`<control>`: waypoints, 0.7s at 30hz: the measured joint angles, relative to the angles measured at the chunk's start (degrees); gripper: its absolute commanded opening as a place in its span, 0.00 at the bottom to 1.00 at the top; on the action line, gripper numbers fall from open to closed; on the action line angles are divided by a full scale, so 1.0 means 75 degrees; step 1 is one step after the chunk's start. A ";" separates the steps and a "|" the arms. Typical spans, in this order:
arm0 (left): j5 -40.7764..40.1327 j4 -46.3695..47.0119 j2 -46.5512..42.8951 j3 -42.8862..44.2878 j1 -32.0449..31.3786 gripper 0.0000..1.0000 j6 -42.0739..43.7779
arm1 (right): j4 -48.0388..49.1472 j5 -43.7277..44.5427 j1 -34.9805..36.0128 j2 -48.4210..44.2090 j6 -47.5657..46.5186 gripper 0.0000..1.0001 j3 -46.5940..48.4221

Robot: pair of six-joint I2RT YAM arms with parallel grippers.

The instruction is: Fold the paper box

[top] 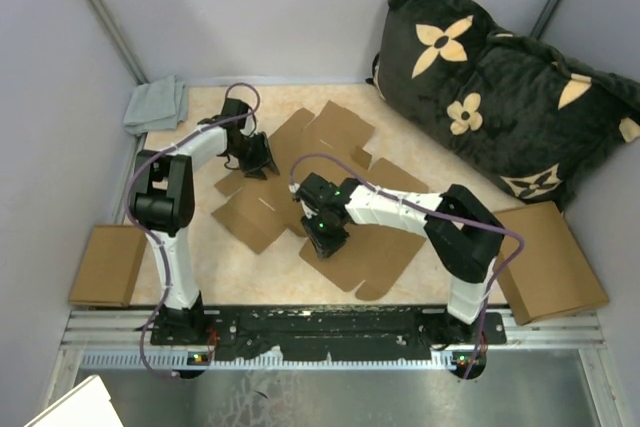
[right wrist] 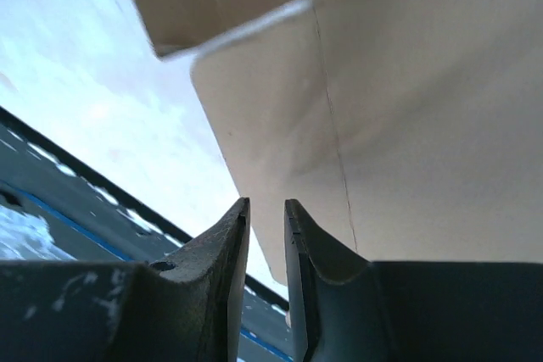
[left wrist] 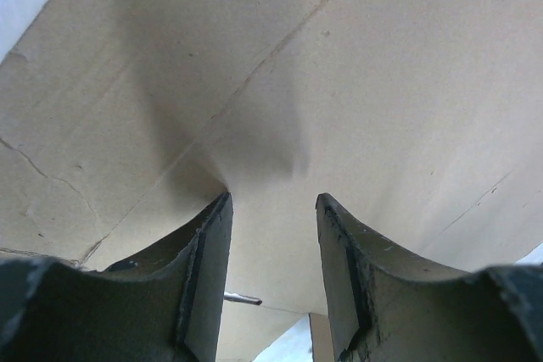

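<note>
The paper box (top: 330,132) lies as a large flat die-cut brown sheet with flaps in the middle of the table. My left gripper (top: 257,159) is at its far left flaps. In the left wrist view it (left wrist: 271,197) is open, with both fingertips against creased cardboard (left wrist: 382,82) and nothing between the jaws. My right gripper (top: 325,242) is over the sheet's near middle. In the right wrist view it (right wrist: 266,201) shows only a narrow gap between the jaws, with nothing in it. A rounded flap (right wrist: 280,125) sits just beyond the tips.
A black flowered pillow (top: 500,87) fills the far right corner. A grey cloth (top: 155,105) lies at the far left. A ready-made brown box (top: 550,262) sits at the right edge, and a smaller flat brown piece (top: 108,265) at the left edge.
</note>
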 measured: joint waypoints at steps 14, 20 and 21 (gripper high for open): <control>-0.0172 -0.0114 -0.0816 0.0487 -0.0009 0.54 0.0006 | -0.0204 0.0982 -0.2060 -0.0239 -0.0391 0.20 0.1824; -0.0052 0.0402 -0.3016 -0.1300 -0.0009 0.54 -0.0192 | -0.0265 0.2022 -0.3535 -0.0799 -0.0589 0.20 -0.0213; -0.0012 0.0458 -0.3290 -0.1638 -0.0009 0.53 -0.0204 | -0.0294 0.2017 -0.3407 -0.0866 -0.0583 0.20 -0.0501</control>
